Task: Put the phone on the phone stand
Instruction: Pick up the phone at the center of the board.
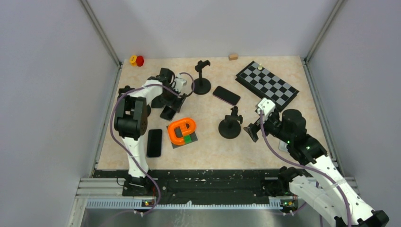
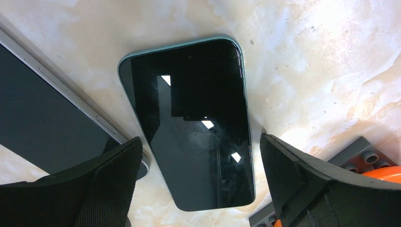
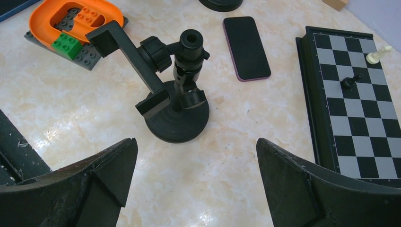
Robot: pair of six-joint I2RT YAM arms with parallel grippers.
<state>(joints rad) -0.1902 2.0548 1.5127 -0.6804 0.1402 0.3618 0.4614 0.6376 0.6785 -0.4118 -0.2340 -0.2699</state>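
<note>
A black phone with a pale green rim (image 2: 189, 123) lies flat on the table; in the top view it (image 1: 168, 113) sits left of the orange toy. My left gripper (image 2: 199, 142) is open, its fingers on either side of the phone's near end, holding nothing; it also shows from above (image 1: 169, 107). A black phone stand (image 3: 175, 94) with an empty tilted clamp stands before my right gripper (image 3: 196, 189), which is open and empty. From above, that stand (image 1: 230, 126) is just left of the right gripper (image 1: 250, 131). A second stand (image 1: 202, 76) stands farther back.
A grey-edged device (image 2: 42, 123) lies just left of the green-rimmed phone. Another phone (image 1: 154, 142) lies near the left arm, and a pink-rimmed phone (image 3: 246, 47) behind the near stand. An orange ring on a grey brick plate (image 1: 182, 131), a chessboard (image 1: 267, 85).
</note>
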